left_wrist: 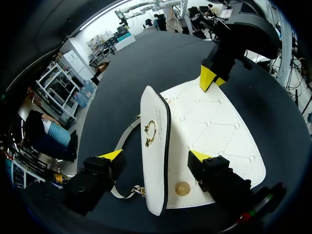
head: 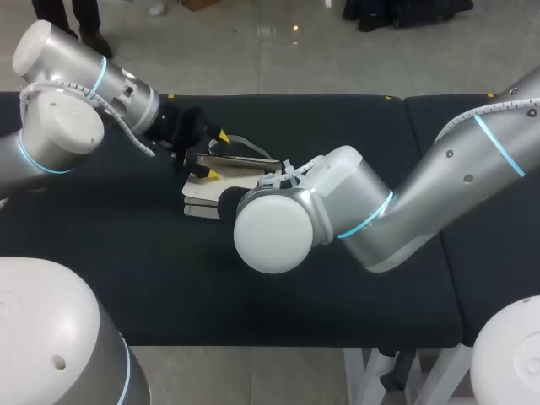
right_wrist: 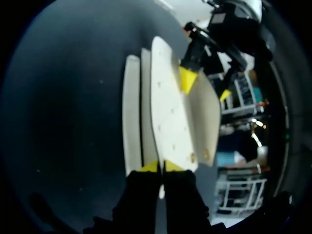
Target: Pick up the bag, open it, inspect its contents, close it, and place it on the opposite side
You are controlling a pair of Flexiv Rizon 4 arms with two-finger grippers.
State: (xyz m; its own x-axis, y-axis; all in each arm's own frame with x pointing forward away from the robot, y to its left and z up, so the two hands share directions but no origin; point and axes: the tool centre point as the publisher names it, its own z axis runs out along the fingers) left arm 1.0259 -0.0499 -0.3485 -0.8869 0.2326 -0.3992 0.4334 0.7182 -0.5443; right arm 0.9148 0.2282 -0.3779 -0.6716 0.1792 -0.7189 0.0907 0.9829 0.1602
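Note:
A white quilted bag (head: 221, 200) lies on the black table (head: 126, 261). Its flap (left_wrist: 155, 146), with a gold clasp, stands up on edge between the wide-apart fingers of my left gripper (left_wrist: 156, 156), which is open; neither pad presses it. A gold snap (left_wrist: 183, 188) shows on the bag's front panel (left_wrist: 219, 131). My right gripper (right_wrist: 162, 168) is shut on the edge of the bag's front panel (right_wrist: 168, 117), at the side opposite my left gripper (head: 219, 154). In the head view, the right arm's wrist (head: 270, 221) hides its fingers.
The bag's grey strap (head: 249, 145) loops onto the table behind the bag. A seam (head: 407, 114) splits the table into two pads at the right. Bare black surface lies to the left, in front, and on the right pad (head: 489, 253).

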